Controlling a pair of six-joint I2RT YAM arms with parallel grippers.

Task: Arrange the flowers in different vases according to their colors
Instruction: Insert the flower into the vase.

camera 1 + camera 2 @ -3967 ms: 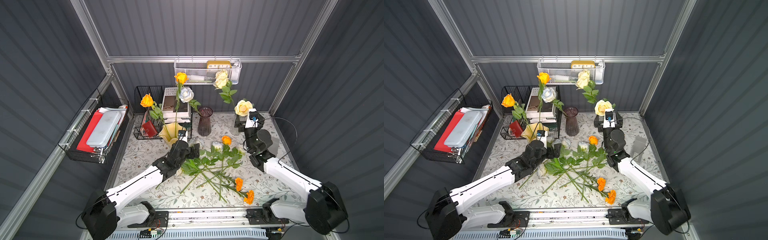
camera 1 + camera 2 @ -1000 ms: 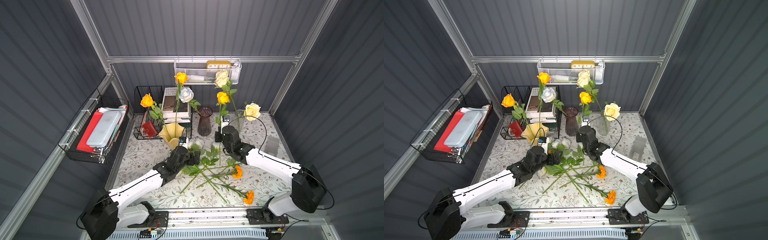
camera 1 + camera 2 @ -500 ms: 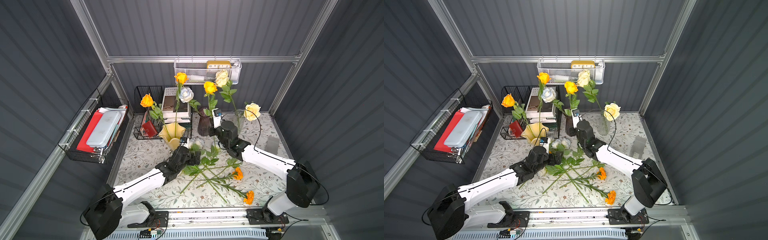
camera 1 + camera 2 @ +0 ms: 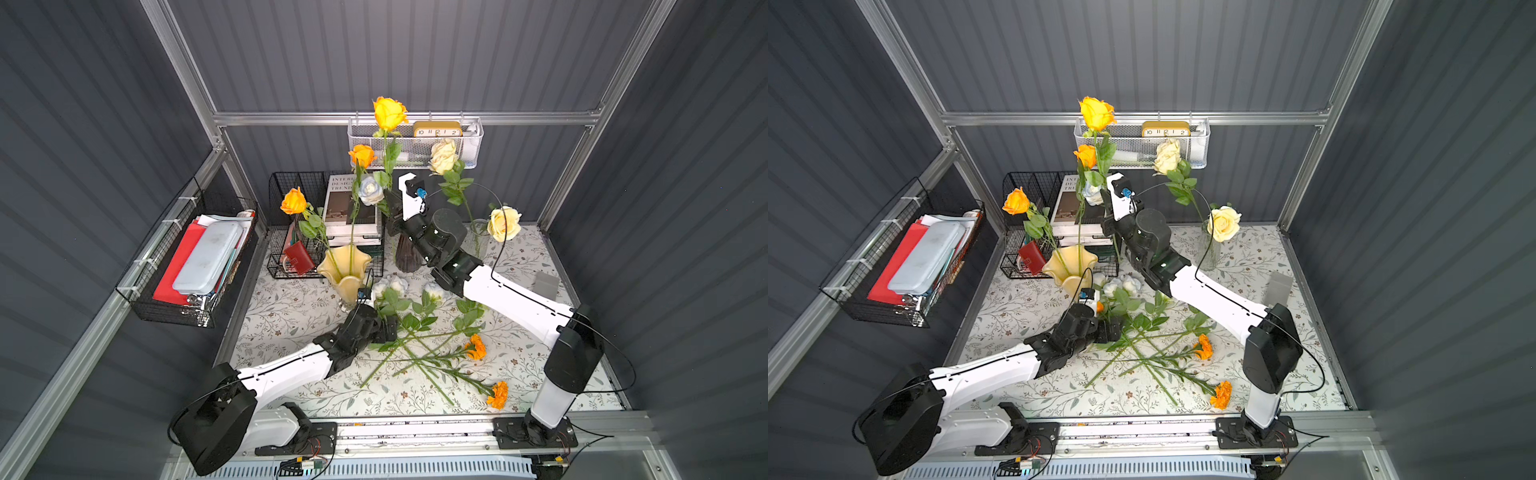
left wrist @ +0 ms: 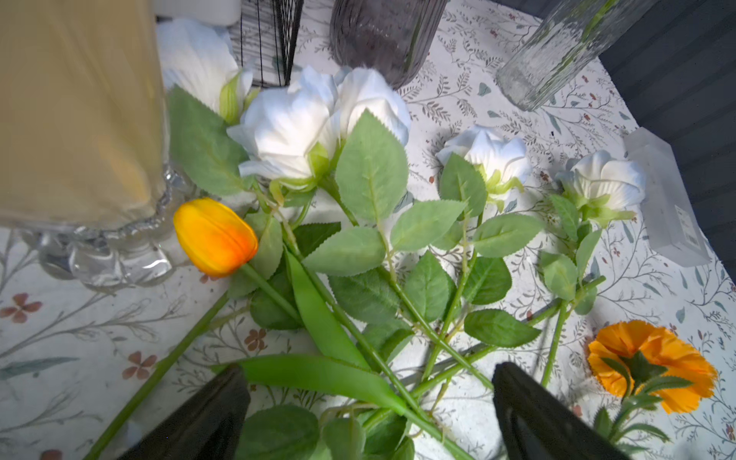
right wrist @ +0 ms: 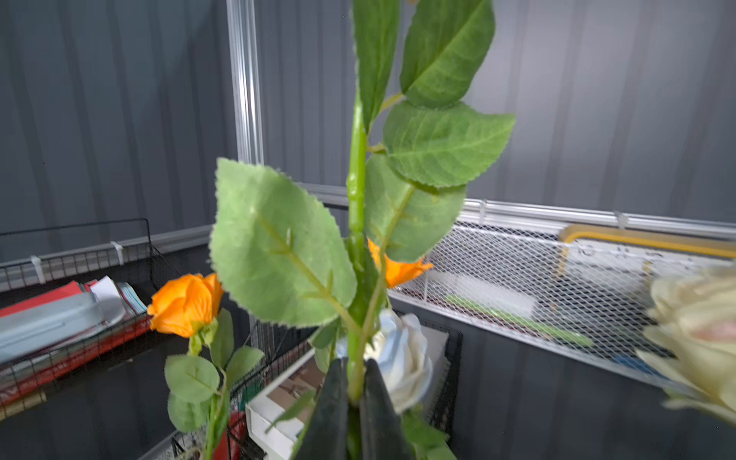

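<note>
My right gripper (image 6: 355,382) is shut on the green stem of a yellow-orange rose (image 4: 390,113), held upright and high above the dark purple vase (image 4: 405,257). The creamy-yellow vase (image 4: 345,266) holds two orange roses (image 4: 363,154), and the purple vase a bluish-white rose (image 4: 370,189). Two cream roses (image 4: 444,156) stand in the clear vase (image 4: 478,239). My left gripper (image 5: 368,372) is open, low over crossed stems on the table. Lying there are bluish-white roses (image 5: 318,123), an orange tulip (image 5: 215,237) and two marigolds (image 4: 476,347).
A black wire rack (image 4: 291,216) with books and a red wallet (image 4: 299,257) stands behind the yellow vase. A white mesh basket (image 4: 415,145) with a clock hangs on the back wall. A side basket (image 4: 195,266) holds folders. A frosted box (image 4: 546,284) sits at the right.
My right arm has carried the yellow-orange rose leftward and higher, from in front of the clear vase to above the purple vase. The left arm has come down lower.
</note>
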